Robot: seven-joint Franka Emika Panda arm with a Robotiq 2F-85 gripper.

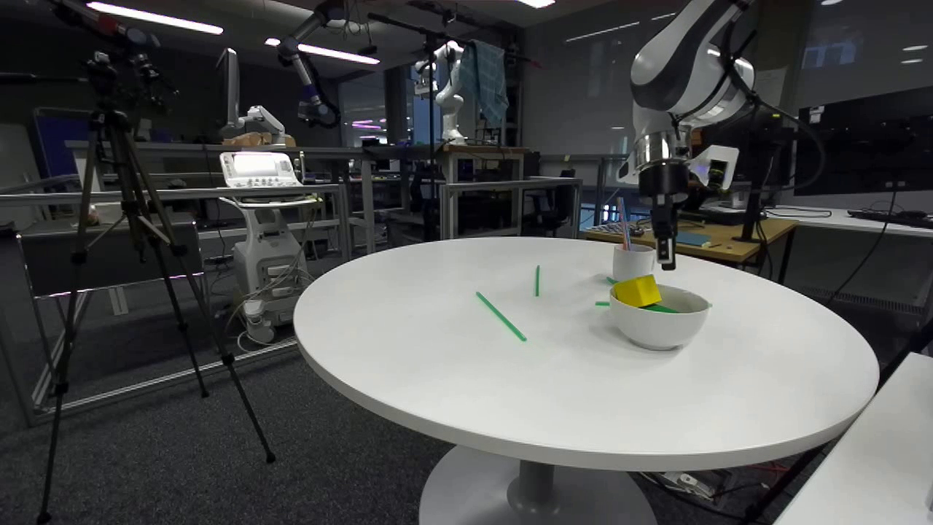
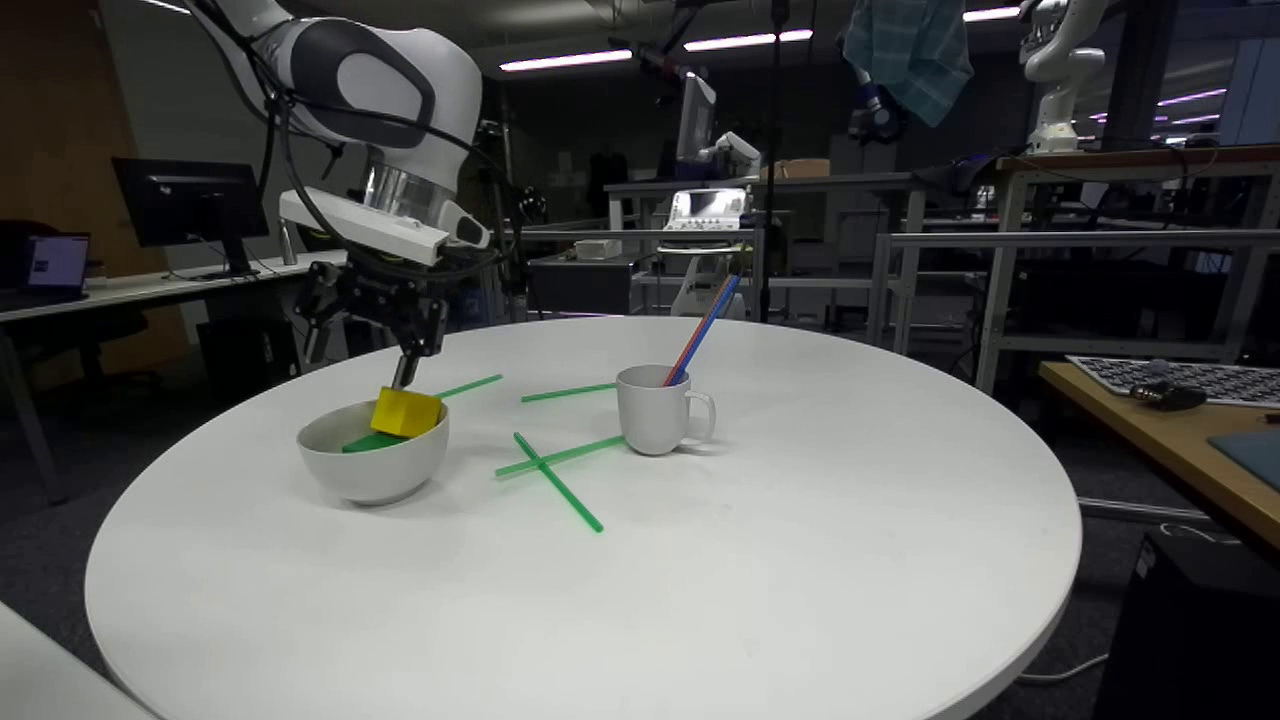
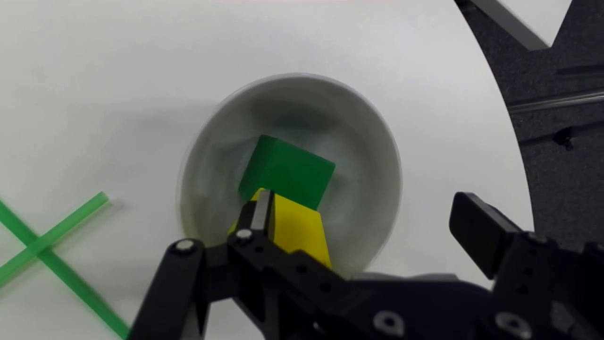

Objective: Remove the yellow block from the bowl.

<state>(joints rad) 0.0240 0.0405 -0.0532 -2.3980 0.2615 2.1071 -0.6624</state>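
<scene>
The yellow block [image 1: 638, 291] rests tilted in the white bowl [image 1: 657, 332], raised above the rim at one side. It leans on a green piece [image 1: 662, 309] in the bowl. In an exterior view the block [image 2: 408, 412], bowl [image 2: 372, 478] and green piece [image 2: 372, 442] show too. My gripper [image 2: 360, 358] is open and empty above the bowl. In the wrist view the gripper [image 3: 363, 203] has one finger over the yellow block [image 3: 298, 229], hiding part of it. The other finger is off to the right, outside the bowl [image 3: 377, 156]. Contact with the block cannot be told.
A white mug [image 2: 652, 412] holding blue and red sticks [image 2: 704, 330] stands beside the bowl on the round white table [image 2: 760, 560]. Several thin green sticks [image 2: 570, 495] lie on the table, two of them crossed. The table edge [image 3: 507, 118] curves past the bowl.
</scene>
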